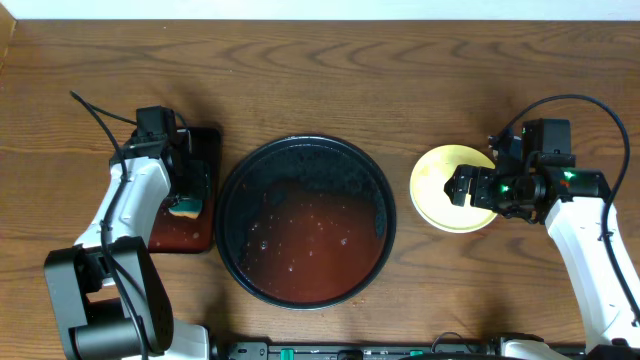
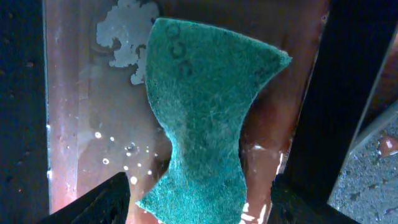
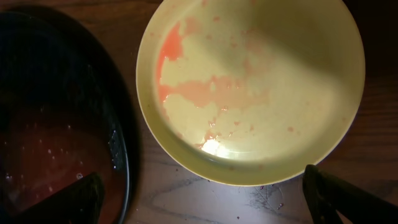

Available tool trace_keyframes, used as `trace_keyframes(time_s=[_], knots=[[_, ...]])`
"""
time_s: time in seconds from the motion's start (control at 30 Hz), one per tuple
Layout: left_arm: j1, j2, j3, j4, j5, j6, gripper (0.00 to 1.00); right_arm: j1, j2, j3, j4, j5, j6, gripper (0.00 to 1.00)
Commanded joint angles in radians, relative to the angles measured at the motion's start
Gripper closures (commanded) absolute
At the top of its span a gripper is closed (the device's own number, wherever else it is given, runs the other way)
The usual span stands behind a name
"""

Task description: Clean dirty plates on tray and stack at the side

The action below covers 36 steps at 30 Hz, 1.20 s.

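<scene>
1. Sponge (image 2: 205, 112), green scouring face up, waisted outline; lies on the wet reddish base of the rectangular black tray (image 1: 190, 238), foam patch at its 11 o'clock.
2. Left pincer (image 2: 199, 202): one finger either side of the sponge's lower end; whether it clamps the sponge I cannot tell.
3. Right pincer (image 3: 205, 202): fingers spread wide, holding nothing, poised over the yellow plate (image 3: 249, 93).
4. Yellow plate: upright on the counter (image 1: 320, 80), pale red smears across its well; sits near the round tray (image 1: 222, 215), at its 3 o'clock, not touching.
5. Round tray: mid-counter, reddish liquid pooled inside; the rectangular tray stands just beside it at 9 o'clock.
</scene>
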Motion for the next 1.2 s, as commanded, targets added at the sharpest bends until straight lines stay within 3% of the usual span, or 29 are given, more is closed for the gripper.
trace_keyframes(time_s=[0.0,0.3,0.63,0.97,1.17], knots=[[0.0,-0.073,0.057,-0.037,-0.007,-0.01,0.27,0.008,-0.055,0.021,-0.013,-0.007,-0.012,0.01],[-0.002,-0.266,0.079,0.008,0.0,-0.012,0.27,0.008,-0.281,0.171,-0.121,-0.006,-0.013,0.01],[-0.002,-0.27,0.078,0.004,0.0,-0.012,0.26,0.008,-0.596,0.234,-0.118,-0.004,-0.013,0.01],[-0.002,-0.27,0.078,0.004,0.0,-0.012,0.26,0.009,-0.687,0.232,-0.207,0.076,-0.077,0.01],[-0.002,-0.27,0.078,0.004,0.0,-0.012,0.26,0.002,-0.776,0.094,-0.026,0.13,-0.137,0.01]])
